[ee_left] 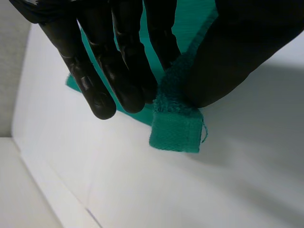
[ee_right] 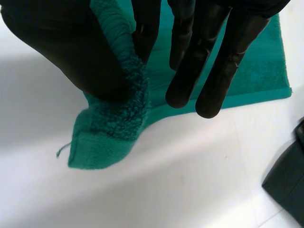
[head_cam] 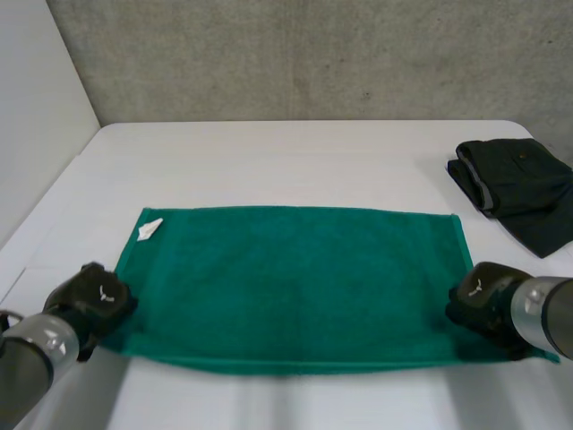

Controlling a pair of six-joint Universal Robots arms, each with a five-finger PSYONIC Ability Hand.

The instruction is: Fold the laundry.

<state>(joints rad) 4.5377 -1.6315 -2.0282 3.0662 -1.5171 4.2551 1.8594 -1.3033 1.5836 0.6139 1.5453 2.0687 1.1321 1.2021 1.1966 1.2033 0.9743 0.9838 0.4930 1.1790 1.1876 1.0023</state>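
A green towel (head_cam: 295,287) lies spread flat on the white table (head_cam: 269,161), with a small white tag (head_cam: 149,229) at its far left corner. My left hand (head_cam: 94,300) is at the near left corner of the towel. In the left wrist view that corner (ee_left: 175,133) is pinched between the thumb and a finger of my left hand (ee_left: 104,71) and lifted a little. My right hand (head_cam: 479,300) is at the near right corner. In the right wrist view my right hand (ee_right: 209,57) pinches that corner (ee_right: 109,133) against its thumb, the other fingers held straight.
A dark folded garment (head_cam: 519,188) lies at the far right of the table, just beyond the towel's right edge, and its edge shows in the right wrist view (ee_right: 289,185). A grey wall stands behind the table.
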